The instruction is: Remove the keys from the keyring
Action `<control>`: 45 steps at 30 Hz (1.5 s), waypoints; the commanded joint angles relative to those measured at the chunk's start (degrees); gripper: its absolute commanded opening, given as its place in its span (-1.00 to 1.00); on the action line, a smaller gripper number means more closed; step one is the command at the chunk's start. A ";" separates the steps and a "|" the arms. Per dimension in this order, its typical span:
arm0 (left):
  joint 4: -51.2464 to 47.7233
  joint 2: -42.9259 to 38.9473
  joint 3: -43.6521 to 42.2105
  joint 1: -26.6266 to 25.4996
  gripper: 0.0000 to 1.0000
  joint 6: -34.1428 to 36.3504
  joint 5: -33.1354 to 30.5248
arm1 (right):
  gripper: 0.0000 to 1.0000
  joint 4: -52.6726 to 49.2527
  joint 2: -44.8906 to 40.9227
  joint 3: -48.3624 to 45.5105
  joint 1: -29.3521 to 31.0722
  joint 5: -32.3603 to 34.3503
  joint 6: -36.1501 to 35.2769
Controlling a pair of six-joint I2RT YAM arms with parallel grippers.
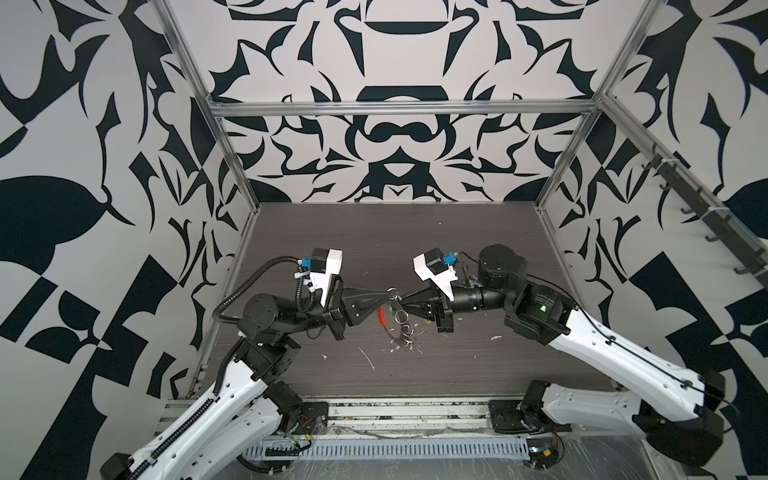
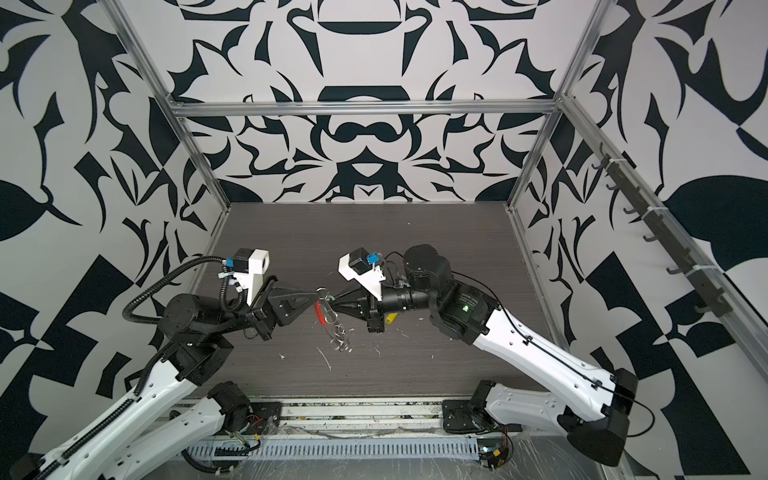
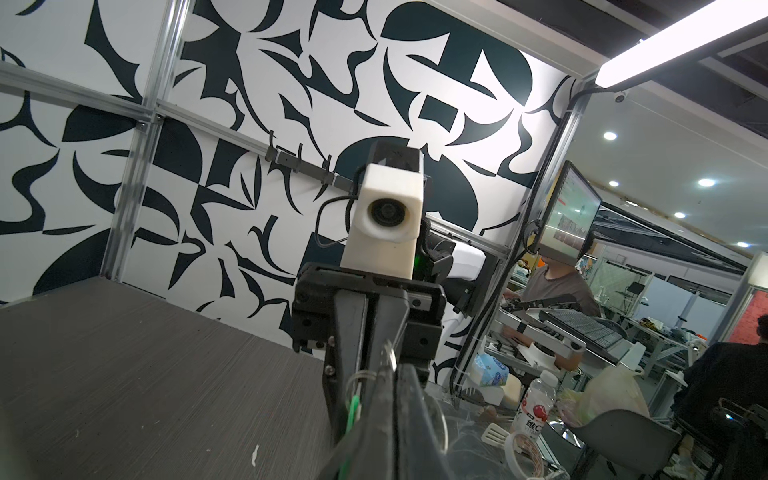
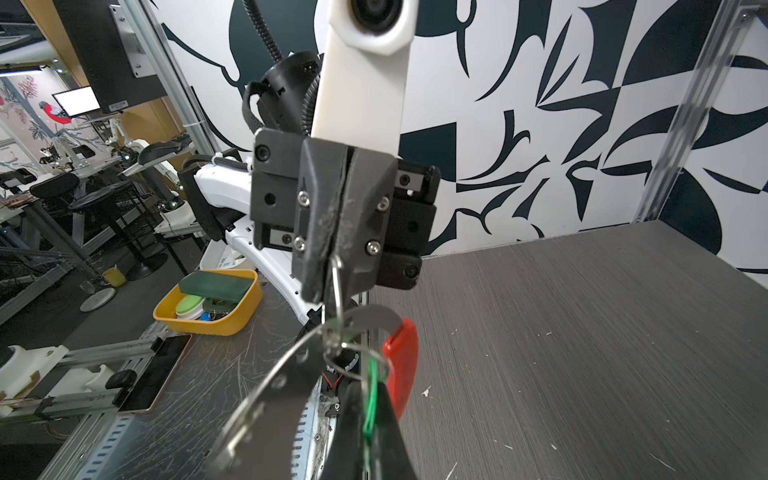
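Observation:
The keyring hangs in the air between my two grippers, a thin grey metal hoop (image 4: 270, 386) with a red sleeve (image 4: 403, 357) and small silver rings (image 1: 405, 328). My left gripper (image 1: 390, 293) is shut on one small silver ring (image 4: 337, 286) of the keyring. My right gripper (image 4: 368, 390) faces it tip to tip and is shut on the green key (image 4: 370, 407), seen edge-on and still linked to a small ring. The yellow key (image 2: 390, 318) lies on the table beneath the right gripper. In both top views the red sleeve (image 2: 319, 312) hangs just below the two tips.
White scraps (image 1: 368, 359) lie scattered on the dark table (image 1: 457, 374) below the keyring. A slotted metal rail (image 1: 374, 449) runs along the front edge. A hook rail (image 1: 685, 199) lines the right wall. A yellow bin (image 4: 208, 307) sits outside the cell.

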 commanded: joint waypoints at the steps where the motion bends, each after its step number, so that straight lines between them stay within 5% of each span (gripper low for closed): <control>1: 11.49 -0.69 2.61 -0.49 -1.00 -0.69 1.51 | -1.00 -6.13 2.65 -0.86 1.02 3.24 -0.41; 15: 2.83 -3.20 3.98 -0.49 -1.00 2.90 1.70 | -1.00 -8.35 0.27 -1.07 1.36 9.27 -1.32; 21: -0.53 -3.93 4.44 -0.49 -1.00 4.83 1.70 | -0.40 -8.70 -3.17 -1.55 1.32 12.49 -1.06; 26: -1.05 -4.10 4.24 -0.49 -1.00 5.36 1.52 | -0.25 -8.23 -7.04 -1.92 1.31 17.19 -0.92; 33: -0.81 -3.70 4.04 -0.46 -1.00 5.64 0.91 | -0.22 6.31 -11.41 -3.56 1.42 19.87 5.64; 45: -0.53 -3.48 2.73 -0.49 -1.00 5.38 -0.74 | -0.19 29.62 -5.54 -4.67 2.71 7.36 19.90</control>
